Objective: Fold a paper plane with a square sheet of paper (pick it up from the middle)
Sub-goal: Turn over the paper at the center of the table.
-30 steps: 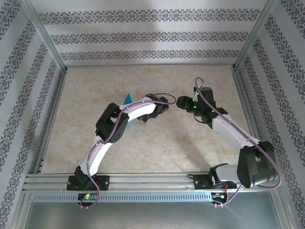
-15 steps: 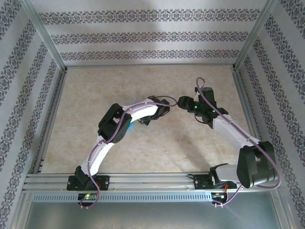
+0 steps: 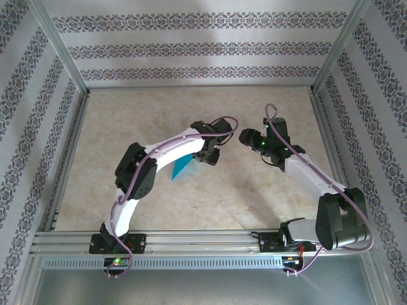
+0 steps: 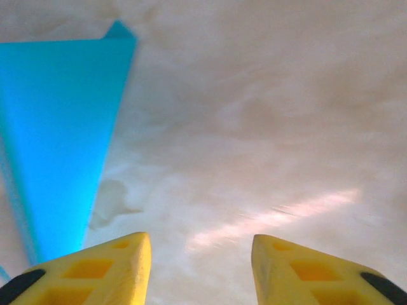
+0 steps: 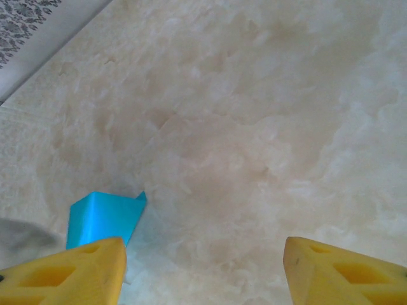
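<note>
A second ago, only a small teal tip showed past the far side of the left arm's white forearm. Now the narrow, pointed paper plane [image 3: 182, 167] of teal-blue folded paper lies on the beige marbled table top [image 3: 127, 121], on the near side of that forearm and partly under it. The left arm has swung its elbow outward to the left, and its wrist has moved to the right. The right arm has hardly shifted.

The left gripper [image 3: 206, 155] points down at the table just right of the paper plane. In its wrist view the left gripper [image 4: 200, 267] has its yellow fingers [image 4: 108, 267] apart, with bare table top [image 4: 267, 114] between them. It is released and holds nothing. The paper plane [image 4: 57, 127] lies off to the left of those fingers, flat on the surface, with a soft shadow along its right edge.

The right gripper [image 3: 243, 136] hangs near the left one, tips facing it. Seen from its own wrist, the right gripper [image 5: 203, 273] is spread wide and empty above the table top [image 5: 254, 127]. The paper plane [image 5: 105, 219] shows one raised teal end beside the left-hand finger [image 5: 70, 273].
</note>
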Tool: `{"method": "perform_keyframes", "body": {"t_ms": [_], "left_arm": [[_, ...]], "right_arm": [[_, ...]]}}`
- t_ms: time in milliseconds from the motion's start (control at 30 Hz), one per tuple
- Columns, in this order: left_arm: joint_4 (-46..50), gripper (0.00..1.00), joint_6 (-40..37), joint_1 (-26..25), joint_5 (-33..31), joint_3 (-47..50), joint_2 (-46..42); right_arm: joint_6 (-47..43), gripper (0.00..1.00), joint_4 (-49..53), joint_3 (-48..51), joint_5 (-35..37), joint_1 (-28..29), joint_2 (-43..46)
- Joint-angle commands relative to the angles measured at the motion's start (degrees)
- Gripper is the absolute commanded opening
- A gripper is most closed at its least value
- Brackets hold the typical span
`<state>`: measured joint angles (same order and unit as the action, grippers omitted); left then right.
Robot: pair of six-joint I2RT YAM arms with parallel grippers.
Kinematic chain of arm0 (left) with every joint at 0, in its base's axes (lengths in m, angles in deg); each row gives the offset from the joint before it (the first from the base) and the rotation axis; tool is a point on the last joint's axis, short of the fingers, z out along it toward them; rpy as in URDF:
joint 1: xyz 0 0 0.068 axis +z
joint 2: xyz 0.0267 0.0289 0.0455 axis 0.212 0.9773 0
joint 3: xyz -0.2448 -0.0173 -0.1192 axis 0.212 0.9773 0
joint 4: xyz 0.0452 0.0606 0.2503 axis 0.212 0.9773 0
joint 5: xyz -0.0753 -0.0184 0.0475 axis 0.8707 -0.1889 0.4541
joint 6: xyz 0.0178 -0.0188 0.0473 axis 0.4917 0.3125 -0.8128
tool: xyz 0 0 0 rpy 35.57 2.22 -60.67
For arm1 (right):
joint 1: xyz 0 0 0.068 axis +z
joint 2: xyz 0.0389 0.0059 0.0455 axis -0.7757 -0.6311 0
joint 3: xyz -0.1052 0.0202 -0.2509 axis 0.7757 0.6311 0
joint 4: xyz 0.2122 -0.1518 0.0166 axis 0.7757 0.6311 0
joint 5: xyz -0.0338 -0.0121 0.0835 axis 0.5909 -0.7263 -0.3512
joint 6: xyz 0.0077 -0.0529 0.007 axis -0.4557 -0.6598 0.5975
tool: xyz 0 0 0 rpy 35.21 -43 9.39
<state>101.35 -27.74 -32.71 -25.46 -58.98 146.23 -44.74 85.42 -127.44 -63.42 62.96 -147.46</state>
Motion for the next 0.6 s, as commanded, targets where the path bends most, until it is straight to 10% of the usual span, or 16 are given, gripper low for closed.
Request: {"method": "perform_keyframes", "body": {"t_ms": [0, 567], "left_arm": [[-10.0, 0.49, 2.4, -0.3, 13.0, 4.5, -6.0], [-29.5, 0.36, 10.1, 14.1, 11.8, 39.8, -26.7]], "right_arm": [[1.4, 0.67, -1.5, 0.6, -0.3, -0.6, -0.4], [3.0, 0.73, -5.1, -0.5, -5.5, 1.8, -5.4]]}}
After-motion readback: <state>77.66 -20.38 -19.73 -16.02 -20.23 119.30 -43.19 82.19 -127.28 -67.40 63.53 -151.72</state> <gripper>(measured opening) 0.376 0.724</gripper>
